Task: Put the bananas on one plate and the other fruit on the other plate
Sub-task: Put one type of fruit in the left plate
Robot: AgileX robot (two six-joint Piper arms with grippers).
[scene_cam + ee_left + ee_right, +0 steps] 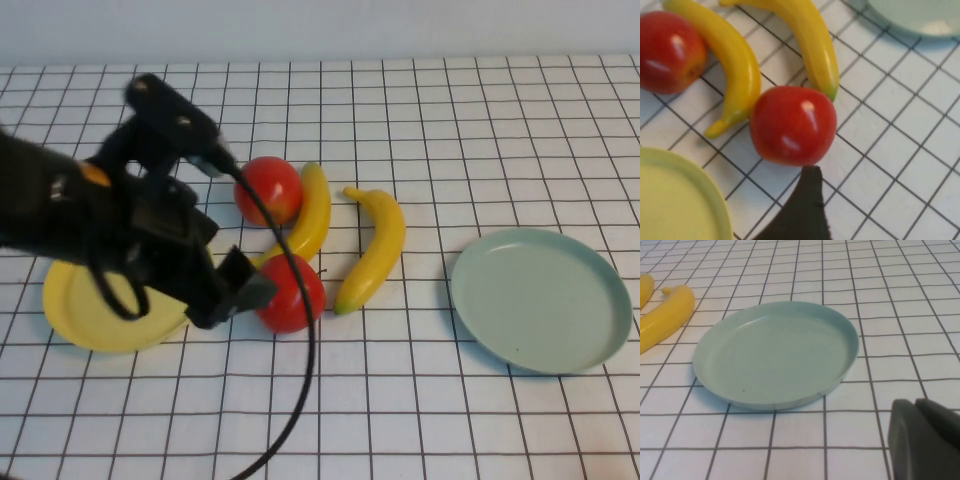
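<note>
Two red apples lie mid-table: one at the back [270,188], one in front [292,293]. Two yellow bananas lie beside them, one between the apples [312,212], one to the right [376,246]. The yellow plate [90,318] lies at the left, partly under my left arm, and is bare where it shows. The pale blue-green plate [540,298] at the right is bare. My left gripper [245,288] is open, high above the front apple [792,125]. Neither of its fingers [805,210] touches that apple. My right gripper [915,405] is shut and empty, just off the blue-green plate [775,347].
The tabletop is white with a black grid. A black cable [305,380] runs from my left arm toward the table's front edge. The right arm does not show in the high view.
</note>
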